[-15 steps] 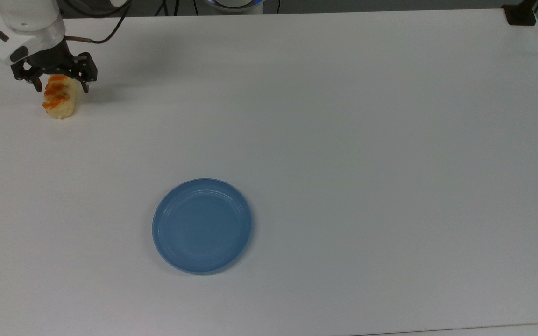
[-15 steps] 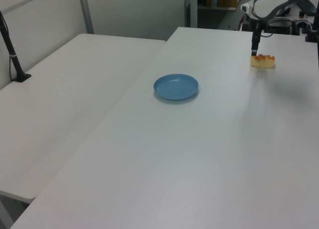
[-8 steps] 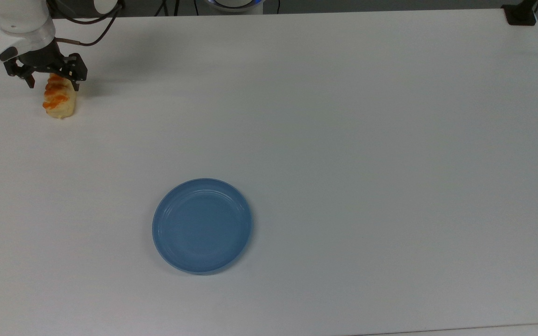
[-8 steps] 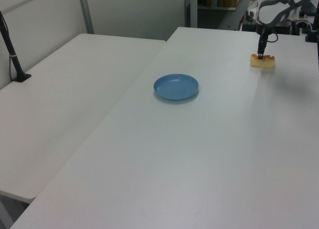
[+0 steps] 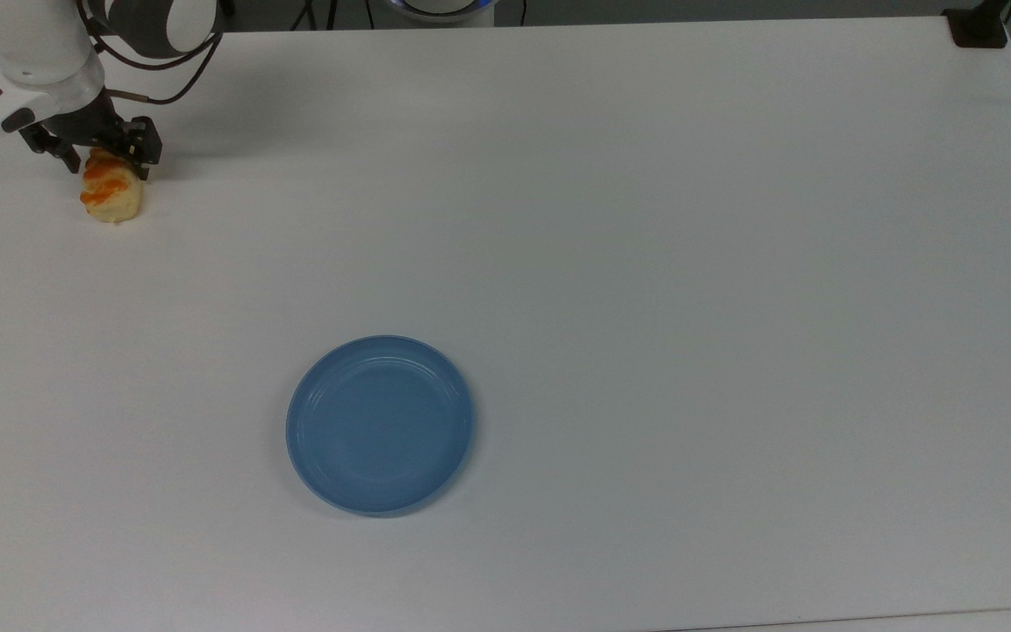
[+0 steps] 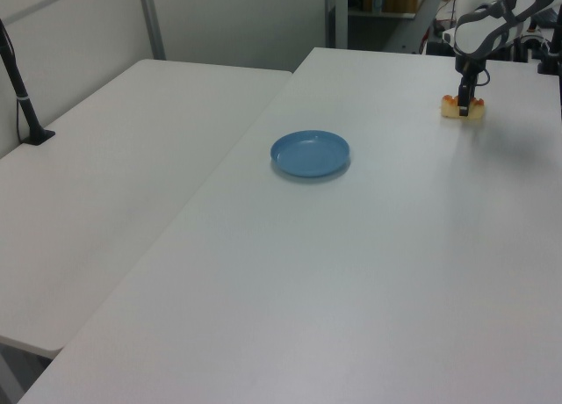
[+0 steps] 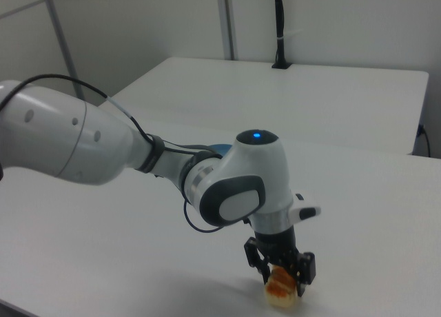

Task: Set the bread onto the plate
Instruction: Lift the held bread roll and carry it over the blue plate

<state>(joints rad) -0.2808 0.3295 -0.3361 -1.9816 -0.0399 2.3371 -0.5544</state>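
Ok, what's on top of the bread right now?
The gripper sits over the bread, fingers straddling its far end in the top view. That end is covered; the near end shows orange glaze.

The white arm reaches out low, its wrist bent straight down at about ten o'clock in the top view. The black gripper [image 5: 104, 161] [image 7: 282, 274] [image 6: 463, 103] points at the counter [image 5: 611, 219], fingers spread apart and lowered either side of the bread [image 5: 111, 194].
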